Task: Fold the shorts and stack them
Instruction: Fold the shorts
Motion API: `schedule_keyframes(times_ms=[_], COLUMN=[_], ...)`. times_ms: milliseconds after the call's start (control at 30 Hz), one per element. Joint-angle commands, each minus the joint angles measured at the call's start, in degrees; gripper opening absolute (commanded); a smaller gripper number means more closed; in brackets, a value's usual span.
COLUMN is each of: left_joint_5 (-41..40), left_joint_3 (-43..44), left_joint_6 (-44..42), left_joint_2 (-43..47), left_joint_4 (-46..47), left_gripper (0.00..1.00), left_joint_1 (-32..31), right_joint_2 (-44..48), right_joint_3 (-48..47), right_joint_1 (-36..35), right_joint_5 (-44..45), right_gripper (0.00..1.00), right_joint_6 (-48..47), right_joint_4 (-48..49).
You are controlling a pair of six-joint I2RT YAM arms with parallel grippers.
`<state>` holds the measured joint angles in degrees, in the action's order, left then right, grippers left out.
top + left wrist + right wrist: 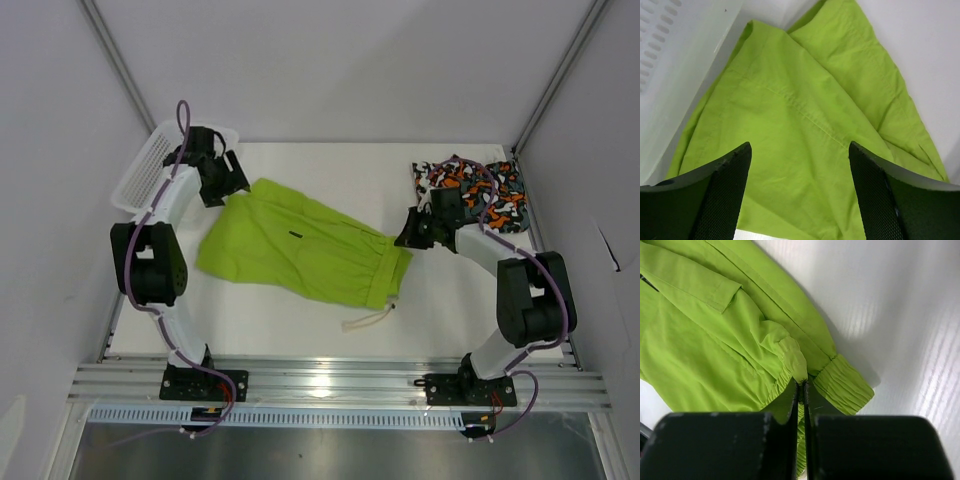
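Note:
The lime green shorts [300, 245] lie spread across the middle of the table, waistband toward the right, a white drawstring [365, 321] trailing off the near edge. My right gripper [406, 238] is shut on the elastic waistband [799, 367], pinching a fold of it. My left gripper [232, 180] is open and hovers over the leg end of the green shorts [800, 130], not touching. The camo print shorts [475, 188] lie folded at the back right, partly behind my right arm.
A white mesh basket [150, 165] stands at the back left beside my left arm; its wall shows in the left wrist view [670, 55]. Grey enclosure walls stand on both sides. A metal rail [330, 380] runs along the near edge.

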<state>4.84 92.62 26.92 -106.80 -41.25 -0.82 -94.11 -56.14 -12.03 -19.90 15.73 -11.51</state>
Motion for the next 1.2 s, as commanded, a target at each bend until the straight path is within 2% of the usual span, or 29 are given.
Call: schedule_keyframes(times_ms=[0,400,600,900,1067,1167], left_joint_5=[1.8,2.5,2.7,-1.5,0.3,0.6], left_joint_3=[0.0,2.9,4.8,8.1,10.7,13.0], left_joint_6=[0.5,0.2,0.2,-1.2,-2.9,-4.1], left_joint_2=[-2.7,-10.3,-12.8,-15.1,-18.6,-20.8], left_joint_4=[2.2,3.8,4.7,5.5,5.1,4.9], left_gripper=[0.8,0.78,0.76,0.71,0.54,0.53], left_joint_1=[0.3,0.4,0.4,0.5,0.5,0.5], right_joint_2=[5.2,19.5,22.5,23.8,24.1,24.1], right_joint_3=[2.2,11.0,12.9,16.3,17.2,17.0], right_joint_1=[1.1,1.3,1.8,2.3,2.3,2.3], right_joint_5=[-0.6,-0.1,2.5,2.8,2.1,1.5], right_gripper=[0.0,0.0,0.0,0.0,0.0,0.0], right_joint_6=[1.5,2.2,2.3,2.5,2.5,2.5], right_joint_4=[3.2,2.2,1.0,2.6,3.1,3.2])
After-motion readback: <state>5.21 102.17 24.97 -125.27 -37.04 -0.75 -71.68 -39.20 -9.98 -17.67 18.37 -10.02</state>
